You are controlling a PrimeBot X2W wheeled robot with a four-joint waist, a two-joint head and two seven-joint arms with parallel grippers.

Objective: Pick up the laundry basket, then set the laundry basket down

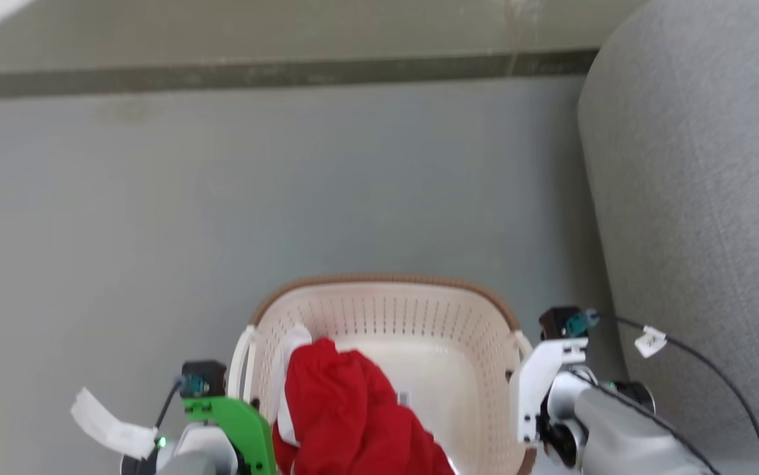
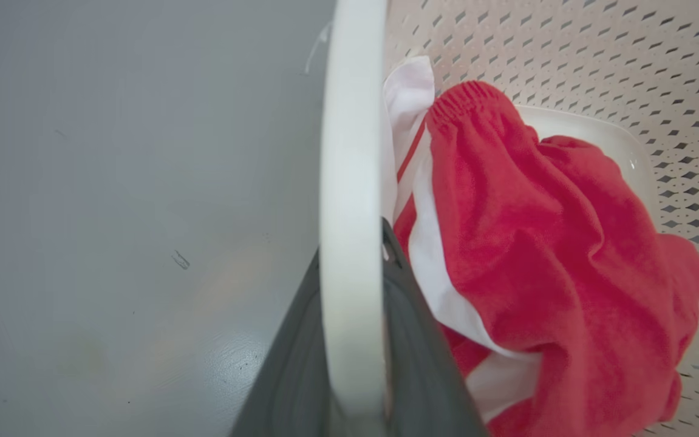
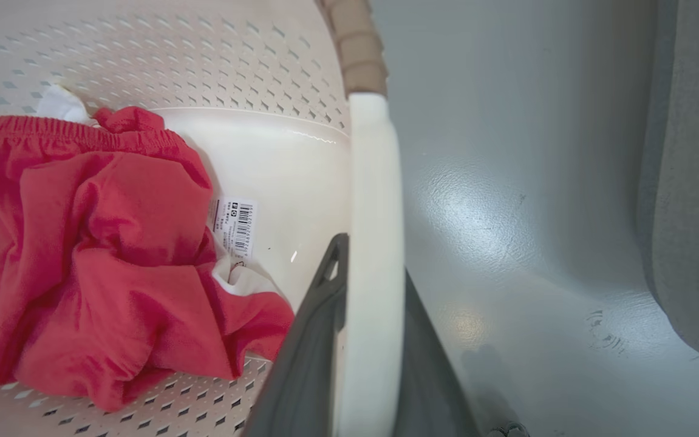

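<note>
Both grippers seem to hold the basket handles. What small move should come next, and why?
Probably a short, level lift of the laundry basket with both arms. The left gripper is shut on the left handle, the right gripper on the right handle. The red garment lies toward the left side, so uneven lifting could tilt it. I cannot tell if it has left the floor.

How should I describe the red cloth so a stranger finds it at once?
Left of the grey upholstered furniture is a cream laundry basket with a brown rim. Inside, toward its left side, lies the crumpled red garment. Its white stripes and elastic waistband set it apart from the small barcode label beside it.
</note>
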